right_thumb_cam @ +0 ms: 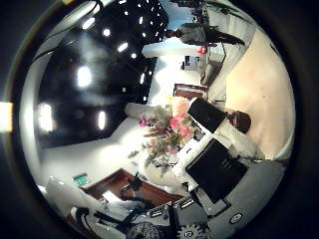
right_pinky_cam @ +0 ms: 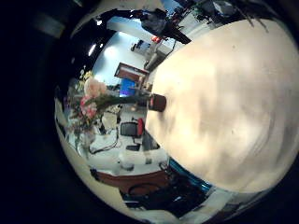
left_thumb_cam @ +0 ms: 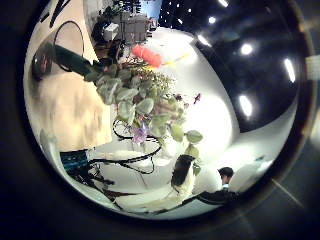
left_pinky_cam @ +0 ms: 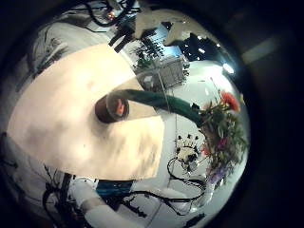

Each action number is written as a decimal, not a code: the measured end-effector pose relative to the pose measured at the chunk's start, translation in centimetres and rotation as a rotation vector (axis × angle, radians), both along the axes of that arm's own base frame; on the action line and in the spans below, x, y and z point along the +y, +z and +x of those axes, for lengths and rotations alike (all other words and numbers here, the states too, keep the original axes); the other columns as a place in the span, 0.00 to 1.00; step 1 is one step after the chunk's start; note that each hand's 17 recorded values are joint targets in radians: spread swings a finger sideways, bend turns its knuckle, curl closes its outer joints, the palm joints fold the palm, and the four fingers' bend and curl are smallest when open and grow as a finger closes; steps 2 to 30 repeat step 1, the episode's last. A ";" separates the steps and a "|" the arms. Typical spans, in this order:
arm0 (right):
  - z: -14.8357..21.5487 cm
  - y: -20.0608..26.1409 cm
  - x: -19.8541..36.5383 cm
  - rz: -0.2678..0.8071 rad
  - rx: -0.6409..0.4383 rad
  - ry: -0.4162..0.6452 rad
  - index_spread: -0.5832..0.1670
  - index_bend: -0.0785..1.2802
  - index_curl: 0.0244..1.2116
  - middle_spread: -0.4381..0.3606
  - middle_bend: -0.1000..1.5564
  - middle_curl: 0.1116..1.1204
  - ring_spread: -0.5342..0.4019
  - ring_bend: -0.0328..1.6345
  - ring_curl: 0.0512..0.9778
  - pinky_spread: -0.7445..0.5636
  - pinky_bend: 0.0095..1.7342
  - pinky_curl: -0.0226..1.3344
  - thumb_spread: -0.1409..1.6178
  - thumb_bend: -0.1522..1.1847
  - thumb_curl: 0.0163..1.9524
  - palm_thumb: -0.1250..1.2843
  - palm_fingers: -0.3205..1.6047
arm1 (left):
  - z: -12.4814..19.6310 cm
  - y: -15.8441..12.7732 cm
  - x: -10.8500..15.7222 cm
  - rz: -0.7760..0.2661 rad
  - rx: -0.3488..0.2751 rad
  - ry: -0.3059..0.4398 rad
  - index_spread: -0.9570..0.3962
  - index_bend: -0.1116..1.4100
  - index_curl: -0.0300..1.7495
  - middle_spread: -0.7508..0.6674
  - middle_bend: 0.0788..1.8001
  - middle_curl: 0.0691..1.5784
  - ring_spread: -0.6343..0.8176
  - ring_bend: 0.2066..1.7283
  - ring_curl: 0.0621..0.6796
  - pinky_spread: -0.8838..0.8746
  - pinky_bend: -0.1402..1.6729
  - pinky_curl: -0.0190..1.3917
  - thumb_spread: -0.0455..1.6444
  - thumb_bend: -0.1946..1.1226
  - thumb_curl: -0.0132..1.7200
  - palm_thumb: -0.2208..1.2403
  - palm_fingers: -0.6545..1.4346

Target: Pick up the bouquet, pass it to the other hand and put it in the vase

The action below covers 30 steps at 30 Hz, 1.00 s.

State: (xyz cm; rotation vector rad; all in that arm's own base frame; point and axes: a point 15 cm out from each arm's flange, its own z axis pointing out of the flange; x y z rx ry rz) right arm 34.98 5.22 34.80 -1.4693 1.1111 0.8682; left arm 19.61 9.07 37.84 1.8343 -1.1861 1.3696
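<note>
The bouquet (left_thumb_cam: 140,95) of flowers and leaves fills much of the left thumb side palm view, so it is close to my left hand. Its wrapped stem (left_pinky_cam: 157,103) slants down to a clear glass vase with a dark base on the table (left_pinky_cam: 57,123), and its end appears to sit in the vase's mouth. No fingers are around the stem in either left view. From the right palm the bouquet (right_pinky_cam: 89,98) and vase (right_pinky_cam: 157,101) look small and apart from it. My right hand (right_thumb_cam: 214,164) shows stretched fingers (right_thumb_cam: 206,115) in front of the bouquet (right_thumb_cam: 169,129), holding nothing.
The vase stands near the table's edge (right_pinky_cam: 173,140). Beyond that edge are a rack of equipment (left_pinky_cam: 163,71), a screen (right_pinky_cam: 131,73) and clutter on the floor (left_pinky_cam: 185,161). Most of the table top (right_pinky_cam: 234,93) stretches away behind the vase.
</note>
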 end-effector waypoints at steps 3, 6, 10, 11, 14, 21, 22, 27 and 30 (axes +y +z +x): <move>0.0 -0.3 -0.3 -0.001 0.003 -0.003 0.25 0.20 0.28 0.47 0.21 0.25 0.60 0.37 0.12 0.95 0.34 0.12 0.66 0.10 0.26 0.64 0.41 | -0.2 -0.1 -0.7 0.016 0.006 -0.002 0.74 0.17 0.16 0.93 0.05 0.12 0.92 0.18 0.18 0.88 0.18 0.25 0.54 0.12 0.20 0.24 0.27; 0.0 -0.3 -0.3 -0.001 0.003 -0.003 0.25 0.20 0.28 0.47 0.21 0.25 0.60 0.37 0.12 0.95 0.34 0.12 0.66 0.10 0.26 0.64 0.41 | -0.2 -0.1 -0.7 0.016 0.006 -0.002 0.74 0.17 0.16 0.93 0.05 0.12 0.92 0.18 0.18 0.88 0.18 0.25 0.54 0.12 0.20 0.24 0.27; 0.0 -0.3 -0.3 -0.001 0.003 -0.003 0.25 0.20 0.28 0.47 0.21 0.25 0.60 0.37 0.12 0.95 0.34 0.12 0.66 0.10 0.26 0.64 0.41 | -0.2 -0.1 -0.7 0.016 0.006 -0.002 0.74 0.17 0.16 0.93 0.05 0.12 0.92 0.18 0.18 0.88 0.18 0.25 0.54 0.12 0.20 0.24 0.27; 0.0 -0.3 -0.3 -0.001 0.003 -0.003 0.25 0.20 0.28 0.47 0.21 0.25 0.60 0.37 0.12 0.95 0.34 0.12 0.66 0.10 0.26 0.64 0.41 | -0.2 -0.1 -0.7 0.016 0.006 -0.002 0.74 0.17 0.16 0.93 0.05 0.12 0.92 0.18 0.18 0.88 0.18 0.25 0.54 0.12 0.20 0.24 0.27; 0.0 -0.3 -0.3 -0.001 0.003 -0.003 0.25 0.20 0.28 0.47 0.21 0.25 0.60 0.37 0.12 0.95 0.34 0.12 0.66 0.10 0.26 0.64 0.41 | -0.2 -0.1 -0.7 0.016 0.006 -0.002 0.74 0.17 0.16 0.93 0.05 0.12 0.92 0.18 0.18 0.88 0.18 0.25 0.54 0.12 0.20 0.24 0.27; 0.0 -0.3 -0.3 -0.001 0.003 -0.003 0.25 0.20 0.28 0.47 0.21 0.25 0.60 0.37 0.12 0.95 0.34 0.12 0.66 0.10 0.26 0.64 0.41 | -0.2 -0.1 -0.7 0.016 0.006 -0.002 0.74 0.17 0.16 0.93 0.05 0.12 0.92 0.18 0.18 0.88 0.18 0.25 0.54 0.12 0.20 0.24 0.27; 0.0 -0.3 -0.3 -0.001 0.003 -0.003 0.25 0.20 0.28 0.47 0.21 0.25 0.60 0.37 0.12 0.95 0.34 0.12 0.66 0.10 0.26 0.64 0.41 | -0.2 -0.1 -0.7 0.016 0.006 -0.002 0.74 0.17 0.16 0.93 0.05 0.12 0.92 0.18 0.18 0.88 0.18 0.25 0.54 0.12 0.20 0.24 0.27; 0.0 -0.3 -0.3 -0.001 0.003 -0.003 0.25 0.20 0.28 0.47 0.21 0.25 0.60 0.37 0.12 0.95 0.34 0.12 0.66 0.10 0.26 0.64 0.41 | -0.2 -0.1 -0.7 0.016 0.006 -0.002 0.74 0.17 0.16 0.93 0.05 0.12 0.92 0.18 0.18 0.88 0.18 0.25 0.54 0.12 0.20 0.24 0.27; 0.0 -0.3 -0.3 -0.001 0.003 -0.003 0.25 0.20 0.28 0.47 0.21 0.25 0.60 0.37 0.12 0.95 0.34 0.12 0.66 0.10 0.26 0.64 0.41 | -0.2 -0.1 -0.7 0.016 0.006 -0.002 0.74 0.17 0.16 0.93 0.05 0.12 0.92 0.18 0.18 0.88 0.18 0.25 0.54 0.12 0.20 0.24 0.27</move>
